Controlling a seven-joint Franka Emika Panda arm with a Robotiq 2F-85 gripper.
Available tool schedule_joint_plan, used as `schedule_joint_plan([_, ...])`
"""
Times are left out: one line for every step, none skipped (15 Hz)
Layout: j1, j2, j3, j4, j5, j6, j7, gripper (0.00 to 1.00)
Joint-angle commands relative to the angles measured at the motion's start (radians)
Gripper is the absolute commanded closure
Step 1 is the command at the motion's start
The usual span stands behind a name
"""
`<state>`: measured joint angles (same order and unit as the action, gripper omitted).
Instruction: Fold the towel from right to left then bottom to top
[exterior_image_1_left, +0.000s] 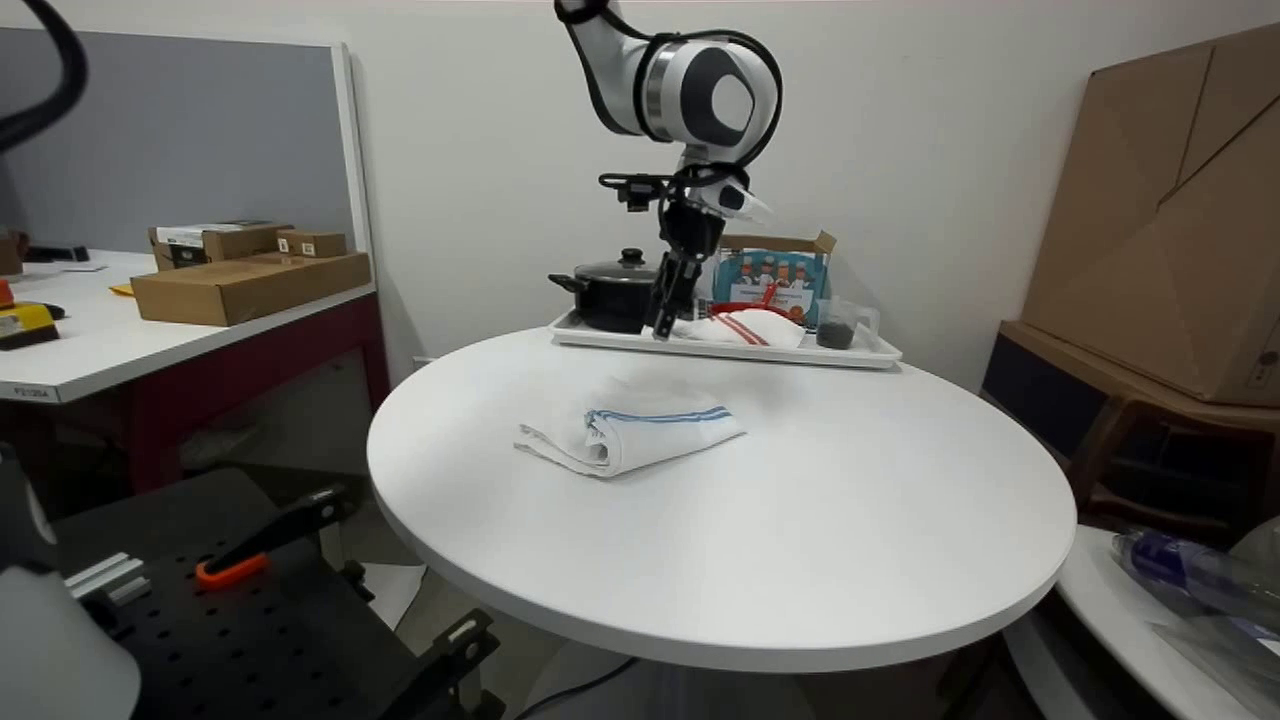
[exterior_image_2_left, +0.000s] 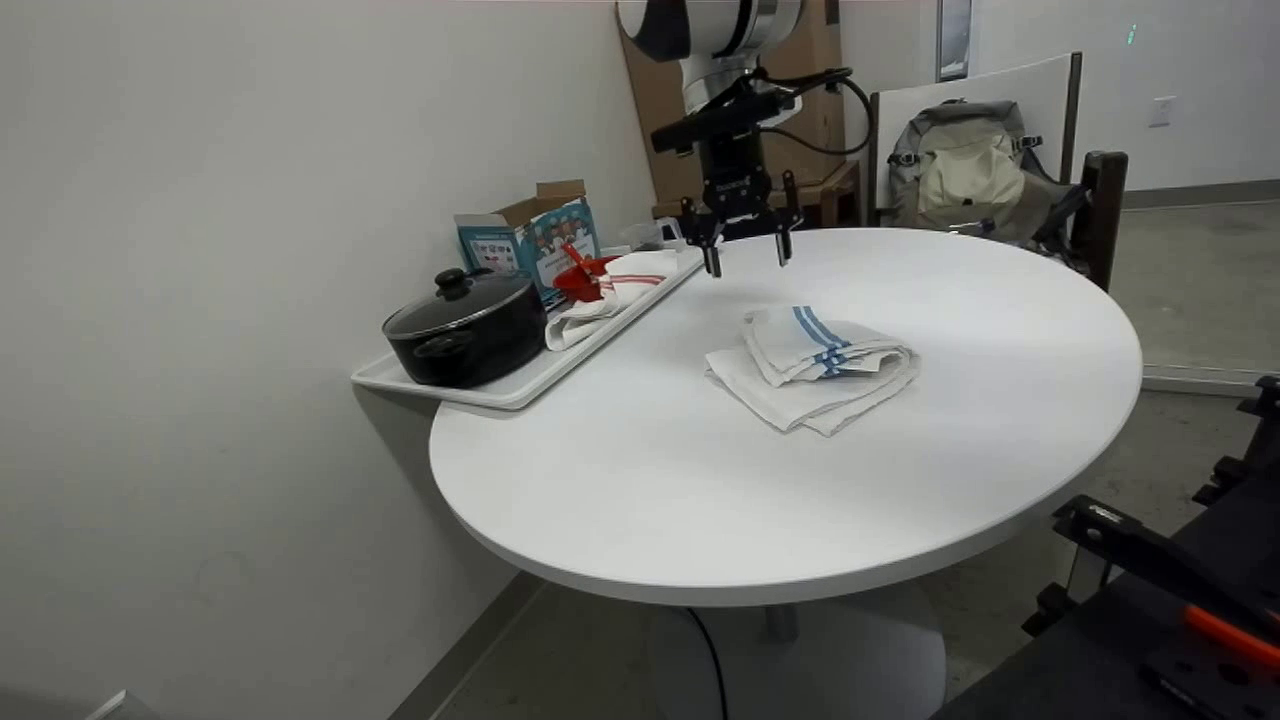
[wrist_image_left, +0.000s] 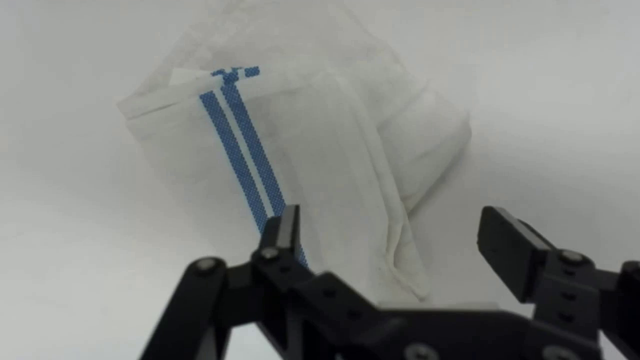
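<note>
1 dish towel, white, 2 blue stripes showing: on the round white tabletop, near its middle, folded into a skewed stack, the striped flap atop a wider lower layer; edges out of line.

1 Robotiq gripper: fingers spread, nothing between them, hanging above the tabletop, apart from the dish towel.

1 white tray: overhanging the tabletop's rim; bears, among other items, 1 lidded black pot and 1 red-striped cloth.

Hazards, as judged: folding looks well advanced; whether another fold is due cannot be told. Pinching only the upper flap could peel the stack open, the fabric being thin and loose. Descending too far could jam the fingers against the tabletop. Closing beside the fabric would catch nothing; in the wrist view 1 finger shows over bare tabletop. A low swing toward the tray could knock the pot.
</note>
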<state>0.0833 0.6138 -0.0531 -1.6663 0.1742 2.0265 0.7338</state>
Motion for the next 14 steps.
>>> schedule_joint_plan([0.038,-0.054,0.001,-0.048,-0.040,0.008,-0.002,0.00])
schedule_joint_plan([0.043,-0.073,0.007,-0.068,-0.043,0.007,-0.019,0.00])
schedule_joint_plan([0.044,-0.108,0.017,-0.123,-0.035,0.033,-0.041,0.00])
schedule_joint_plan([0.038,-0.138,0.027,-0.154,-0.030,0.022,-0.078,0.00])
schedule_joint_plan([0.028,-0.177,0.037,-0.192,-0.043,-0.026,-0.146,0.00])
schedule_joint_plan([0.022,-0.221,0.043,-0.244,-0.045,-0.043,-0.198,0.00])
schedule_joint_plan([0.018,-0.271,0.043,-0.304,-0.049,-0.065,-0.246,0.00])
schedule_joint_plan([0.020,-0.313,0.036,-0.353,-0.070,-0.097,-0.284,0.00])
schedule_joint_plan([0.019,-0.358,0.032,-0.405,-0.091,-0.123,-0.325,0.00])
schedule_joint_plan([0.018,-0.405,0.027,-0.462,-0.124,-0.129,-0.343,0.00])
schedule_joint_plan([0.018,-0.457,0.021,-0.522,-0.167,-0.122,-0.343,0.00])
schedule_joint_plan([0.020,-0.509,0.014,-0.578,-0.221,-0.098,-0.322,0.00])
schedule_joint_plan([0.017,-0.564,0.011,-0.634,-0.269,-0.072,-0.296,0.00])
schedule_joint_plan([0.015,-0.621,0.011,-0.691,-0.328,-0.026,-0.264,0.00])
